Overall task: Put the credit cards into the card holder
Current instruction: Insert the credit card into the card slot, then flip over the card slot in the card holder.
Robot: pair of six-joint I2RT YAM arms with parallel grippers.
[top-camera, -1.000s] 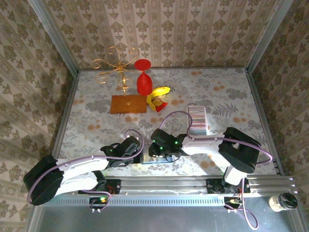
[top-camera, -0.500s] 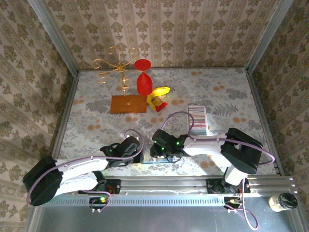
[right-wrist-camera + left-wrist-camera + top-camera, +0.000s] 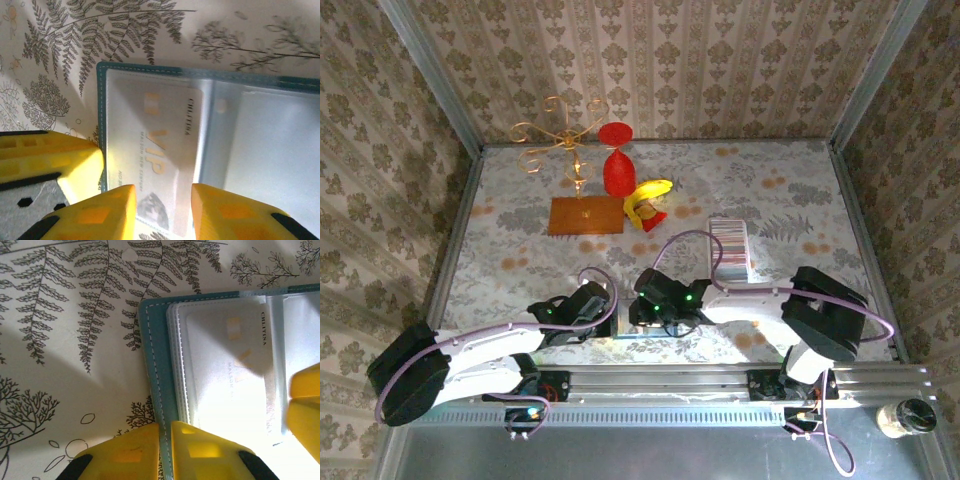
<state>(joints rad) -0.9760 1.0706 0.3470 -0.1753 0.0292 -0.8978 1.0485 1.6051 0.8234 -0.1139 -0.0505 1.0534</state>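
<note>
we see the left gripper (image 3: 165, 446) clenched on the left edge of the open teal card holder (image 3: 152, 365), which lies on the fern-print table (image 3: 75, 390). the right gripper (image 3: 163, 212) hangs with jaws apart over a clear sleeve (image 3: 260, 150) with the pale vip card (image 3: 160, 155) tucked inside.

Top camera high behind the arms, looking down on the bench (image 3: 520, 240), both wrist cameras close over the same teal pouch (image 3: 159, 365) (image 3: 260, 140).
</note>
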